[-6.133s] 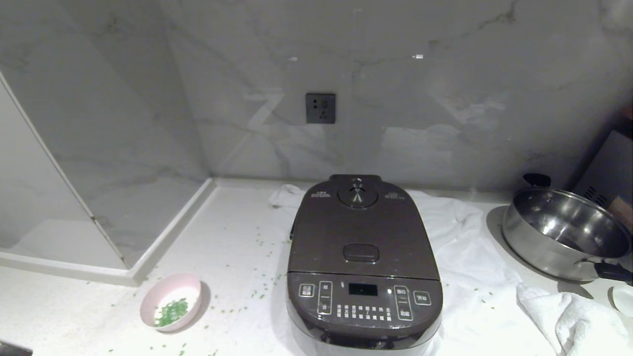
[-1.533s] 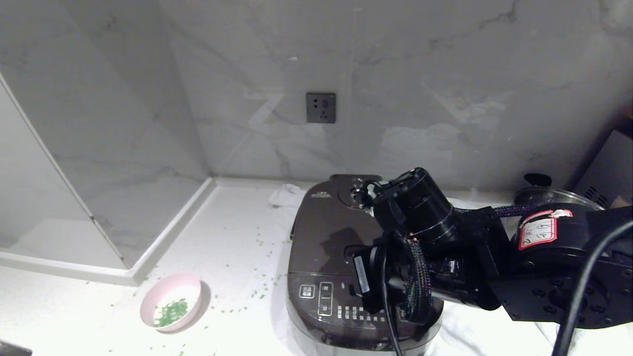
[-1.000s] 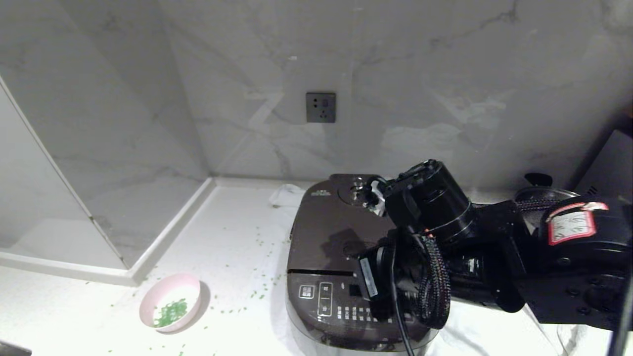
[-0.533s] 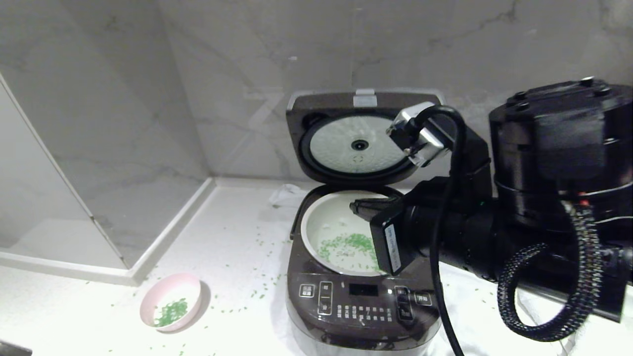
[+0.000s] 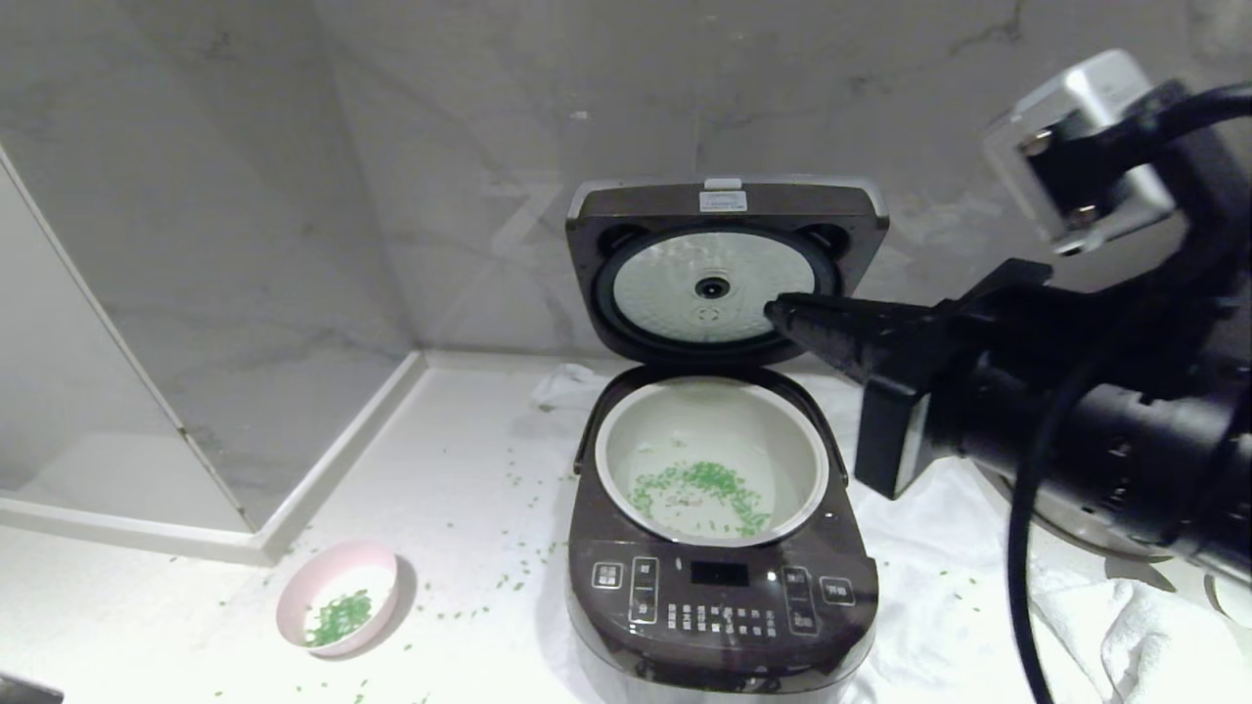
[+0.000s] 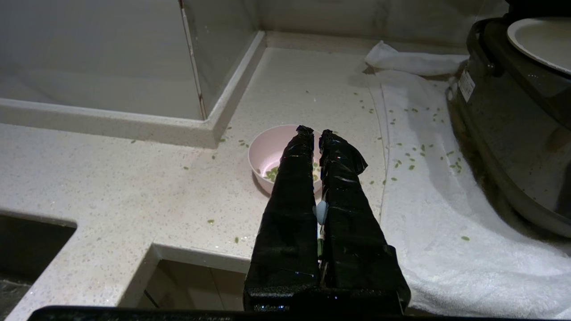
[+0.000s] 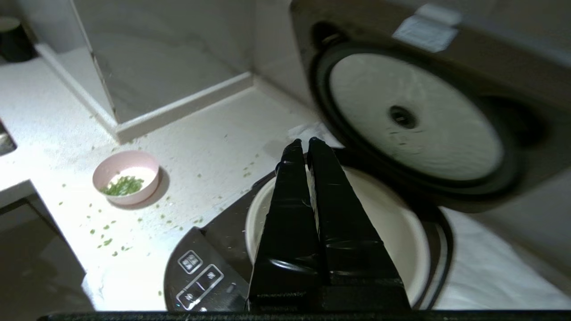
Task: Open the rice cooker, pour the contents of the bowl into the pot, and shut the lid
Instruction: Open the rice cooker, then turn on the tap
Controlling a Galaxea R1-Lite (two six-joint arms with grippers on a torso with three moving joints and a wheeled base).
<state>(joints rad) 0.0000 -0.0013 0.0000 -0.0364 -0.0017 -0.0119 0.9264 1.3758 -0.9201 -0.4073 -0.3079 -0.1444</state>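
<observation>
Lid (image 5: pixel 726 269) of the big dark brown rice cooker (image 5: pixel 722 596) stands straight up at the back of the cooker, with its round silvery plate facing me. So the opening part looks done to me.

I see the round pale pot (image 5: pixel 712 460) sitting inside the cooker. Some small green bits lie in its bottom.

My right claw (image 5: pixel 782 311) hangs in the air above the cooker, in front of the lid plate. Its two black fingers are pressed together and hold nothing.

My left claw (image 6: pixel 314 132) is well above the front edge of the white counter (image 5: pixel 440 489), left of the cooker. Its fingers are clenched too, with a small pale bit between them.

The small pink bowl (image 5: pixel 338 596) sits on the counter, well to the left of the cooker and near its front. The chopped green bits (image 5: pixel 337 616) are inside it. More green bits are scattered on the counter between the bowl and the cooker.

I think the next job is to pick up the bowl. The left claw points right at it, so I would use that one. I would spread the fingers first, then pinch the bowl's rim firmly. I would lift it flat so nothing spills, carry it over the pot, and tip it slowly.
</observation>
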